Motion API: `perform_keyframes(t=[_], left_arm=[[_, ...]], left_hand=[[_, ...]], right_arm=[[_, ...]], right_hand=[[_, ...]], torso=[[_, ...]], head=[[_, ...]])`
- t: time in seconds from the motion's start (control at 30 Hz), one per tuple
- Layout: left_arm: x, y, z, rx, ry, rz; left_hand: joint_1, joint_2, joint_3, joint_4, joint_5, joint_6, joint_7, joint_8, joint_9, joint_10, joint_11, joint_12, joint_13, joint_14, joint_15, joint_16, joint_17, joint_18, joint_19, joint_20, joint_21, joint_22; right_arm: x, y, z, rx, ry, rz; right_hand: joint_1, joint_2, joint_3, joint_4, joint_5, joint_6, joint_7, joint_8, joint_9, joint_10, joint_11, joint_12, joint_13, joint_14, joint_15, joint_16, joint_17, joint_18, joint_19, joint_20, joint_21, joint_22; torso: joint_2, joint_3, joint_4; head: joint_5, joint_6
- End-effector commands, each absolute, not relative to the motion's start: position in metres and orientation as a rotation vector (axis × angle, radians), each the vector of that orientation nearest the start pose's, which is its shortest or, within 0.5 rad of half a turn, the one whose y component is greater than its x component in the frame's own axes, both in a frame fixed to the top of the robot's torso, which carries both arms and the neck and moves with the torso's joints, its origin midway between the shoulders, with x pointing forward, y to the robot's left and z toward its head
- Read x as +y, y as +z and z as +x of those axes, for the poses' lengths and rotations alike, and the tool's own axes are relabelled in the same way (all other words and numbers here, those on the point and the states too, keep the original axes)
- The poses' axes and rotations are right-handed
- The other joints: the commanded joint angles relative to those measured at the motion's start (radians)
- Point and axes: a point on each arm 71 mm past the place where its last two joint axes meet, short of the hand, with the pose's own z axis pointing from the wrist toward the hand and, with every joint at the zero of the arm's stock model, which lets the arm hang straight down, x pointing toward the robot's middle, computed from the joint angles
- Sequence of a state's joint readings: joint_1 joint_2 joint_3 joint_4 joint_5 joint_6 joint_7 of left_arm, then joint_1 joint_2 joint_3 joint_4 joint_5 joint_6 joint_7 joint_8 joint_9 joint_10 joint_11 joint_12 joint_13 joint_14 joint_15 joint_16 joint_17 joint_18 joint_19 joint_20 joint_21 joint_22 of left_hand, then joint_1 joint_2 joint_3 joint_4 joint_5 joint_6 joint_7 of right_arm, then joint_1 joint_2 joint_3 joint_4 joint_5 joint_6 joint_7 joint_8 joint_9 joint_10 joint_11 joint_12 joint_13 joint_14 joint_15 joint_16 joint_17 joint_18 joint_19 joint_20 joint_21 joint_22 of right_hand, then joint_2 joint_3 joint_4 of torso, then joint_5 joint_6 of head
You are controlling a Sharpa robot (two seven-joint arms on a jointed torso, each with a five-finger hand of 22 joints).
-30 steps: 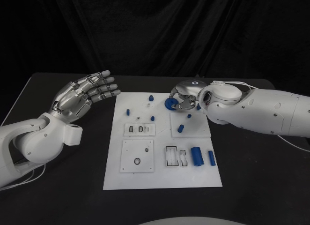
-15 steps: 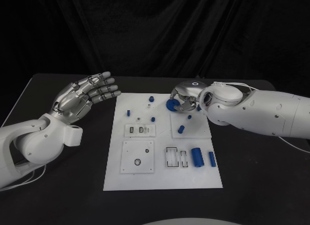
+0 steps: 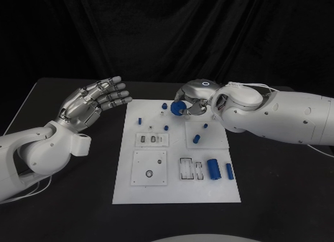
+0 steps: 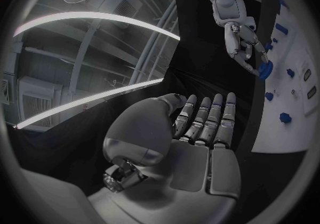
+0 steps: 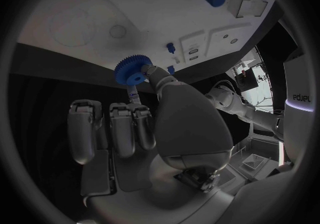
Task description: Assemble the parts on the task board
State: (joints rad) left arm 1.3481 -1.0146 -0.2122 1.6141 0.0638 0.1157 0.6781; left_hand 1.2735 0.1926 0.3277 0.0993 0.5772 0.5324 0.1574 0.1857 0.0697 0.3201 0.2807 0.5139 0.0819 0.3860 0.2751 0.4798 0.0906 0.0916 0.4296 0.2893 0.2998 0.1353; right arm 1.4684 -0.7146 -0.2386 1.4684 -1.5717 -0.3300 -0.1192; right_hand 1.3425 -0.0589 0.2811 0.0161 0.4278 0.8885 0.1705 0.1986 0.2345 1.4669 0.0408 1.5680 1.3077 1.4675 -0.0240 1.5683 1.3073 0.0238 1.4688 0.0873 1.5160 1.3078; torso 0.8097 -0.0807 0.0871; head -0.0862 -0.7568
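Right robot hand (image 3: pixel 192 101) pinching small blue toothed plastic gear (image 3: pixel 177 108), lifted over far edge of white task board (image 3: pixel 176 191).
Gear sits at its fingertips (image 5: pixel 152 72), above the board. Left robot hand (image 3: pixel 91 103) raised off to the board's side, fingers spread apart, holding nothing.

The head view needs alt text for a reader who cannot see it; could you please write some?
The right hand holds a blue gear above the far edge of the white task board. The left hand hangs open, fingers spread, beside the board's left side. Small blue parts sit on the board.
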Motion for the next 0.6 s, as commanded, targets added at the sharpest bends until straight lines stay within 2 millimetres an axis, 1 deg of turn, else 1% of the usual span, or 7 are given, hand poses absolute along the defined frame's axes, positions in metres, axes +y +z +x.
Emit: perform_keyframes(t=[0.03, 0.1, 0.13, 0.23, 0.4, 0.5, 0.6], left_arm=[[0.252, -0.138, 0.459, 1.228, -2.06, -0.882], [0.251, -0.138, 0.459, 1.229, -2.061, -0.882], [0.251, -0.138, 0.459, 1.23, -2.062, -0.881], [0.25, -0.138, 0.46, 1.231, -2.063, -0.881], [0.248, -0.139, 0.46, 1.234, -2.068, -0.879], [0.247, -0.139, 0.46, 1.237, -2.071, -0.878], [0.246, -0.139, 0.461, 1.238, -2.072, -0.878]], left_hand=[[-0.009, 0.001, 0.006, 0.002, 0.002, 0.003, 0.005, 0.001, 0.0, -0.001, 0.007, 0.004, 0.0, -0.007, 0.001, 0.005, -0.001, -0.01, -0.006, -0.002, -0.001, -0.002], [-0.01, 0.001, 0.007, 0.002, 0.002, 0.002, 0.005, 0.001, 0.0, -0.001, 0.007, 0.004, 0.0, -0.007, 0.001, 0.006, -0.001, -0.01, -0.006, -0.002, -0.001, -0.002], [-0.01, 0.001, 0.007, 0.002, 0.002, 0.002, 0.005, 0.001, 0.0, -0.001, 0.007, 0.004, 0.0, -0.007, 0.001, 0.006, -0.001, -0.01, -0.006, -0.002, -0.001, -0.002], [-0.01, 0.001, 0.007, 0.002, 0.002, 0.002, 0.005, 0.001, 0.0, -0.001, 0.007, 0.004, 0.0, -0.007, 0.001, 0.006, -0.001, -0.01, -0.006, -0.002, -0.001, -0.002], [-0.01, 0.001, 0.007, 0.002, 0.002, 0.002, 0.005, 0.001, 0.0, -0.001, 0.007, 0.004, 0.0, -0.007, 0.001, 0.006, -0.001, -0.01, -0.006, -0.002, -0.001, -0.002], [-0.01, 0.001, 0.007, 0.002, 0.002, 0.002, 0.005, 0.001, 0.0, -0.001, 0.007, 0.004, 0.0, -0.007, 0.001, 0.006, -0.001, -0.01, -0.006, -0.002, -0.001, -0.002], [-0.01, 0.001, 0.009, 0.002, 0.002, 0.001, 0.005, 0.0, 0.0, -0.001, 0.008, 0.005, 0.0, -0.007, 0.001, 0.006, -0.001, -0.01, -0.007, -0.002, -0.001, -0.002]], right_arm=[[-0.145, -0.119, 0.51, 1.468, 0.568, -0.477], [-0.14, -0.119, 0.511, 1.466, 0.572, -0.486], [-0.138, -0.119, 0.512, 1.466, 0.574, -0.491], [-0.132, -0.119, 0.515, 1.469, 0.576, -0.502], [-0.123, -0.123, 0.518, 1.483, 0.578, -0.52], [-0.117, -0.126, 0.52, 1.495, 0.577, -0.53], [-0.113, -0.128, 0.522, 1.502, 0.575, -0.535]], right_hand=[[-0.007, 0.002, -0.005, 0.004, -0.009, 0.072, -0.062, 0.05, 0.113, 0.104, -0.008, 0.003, 0.263, 0.1, -0.008, -0.006, 0.256, -0.003, 0.057, -0.008, -0.001, 0.221], [-0.008, 0.003, -0.006, 0.004, -0.013, 0.068, -0.062, 0.05, 0.114, 0.104, -0.008, 0.003, 0.263, 0.1, -0.008, -0.006, 0.256, -0.004, 0.057, -0.008, -0.001, 0.221], [-0.008, 0.003, -0.006, 0.004, -0.013, 0.068, -0.062, 0.05, 0.114, 0.104, -0.008, 0.003, 0.263, 0.1, -0.008, -0.006, 0.256, -0.004, 0.057, -0.008, -0.001, 0.221], [-0.008, 0.003, -0.006, 0.004, -0.015, 0.067, -0.062, 0.05, 0.115, 0.104, -0.008, 0.003, 0.263, 0.1, -0.008, -0.006, 0.255, -0.003, 0.057, -0.008, -0.001, 0.221], [-0.009, 0.004, -0.006, 0.005, -0.023, 0.063, -0.062, 0.05, 0.118, 0.104, -0.007, 0.003, 0.263, 0.1, -0.008, -0.007, 0.255, -0.003, 0.056, -0.008, -0.002, 0.221], [-0.011, 0.005, -0.008, 0.005, -0.036, 0.054, -0.06, 0.049, 0.122, 0.104, -0.006, 0.003, 0.263, 0.099, -0.007, -0.009, 0.253, -0.002, 0.055, -0.008, -0.004, 0.219], [-0.011, 0.005, -0.008, 0.005, -0.039, 0.051, -0.06, 0.048, 0.122, 0.104, -0.006, 0.003, 0.263, 0.099, -0.007, -0.009, 0.253, -0.002, 0.054, -0.008, -0.005, 0.219]], torso=[[0.0, -0.0016, 0.0011], [0.0, -0.0016, 0.0019], [0.0, -0.0009, 0.0024], [0.0, -0.0006, 0.0029], [0.002, 0.0011, 0.0039], [0.002, 0.0017, 0.0018], [0.002, 0.002, -0.0004]], head=[[-0.001, 0.001], [-0.001, 0.001], [-0.001, 0.001], [-0.002, 0.001], [-0.006, 0.0], [-0.006, 0.0], [-0.005, -0.001]])
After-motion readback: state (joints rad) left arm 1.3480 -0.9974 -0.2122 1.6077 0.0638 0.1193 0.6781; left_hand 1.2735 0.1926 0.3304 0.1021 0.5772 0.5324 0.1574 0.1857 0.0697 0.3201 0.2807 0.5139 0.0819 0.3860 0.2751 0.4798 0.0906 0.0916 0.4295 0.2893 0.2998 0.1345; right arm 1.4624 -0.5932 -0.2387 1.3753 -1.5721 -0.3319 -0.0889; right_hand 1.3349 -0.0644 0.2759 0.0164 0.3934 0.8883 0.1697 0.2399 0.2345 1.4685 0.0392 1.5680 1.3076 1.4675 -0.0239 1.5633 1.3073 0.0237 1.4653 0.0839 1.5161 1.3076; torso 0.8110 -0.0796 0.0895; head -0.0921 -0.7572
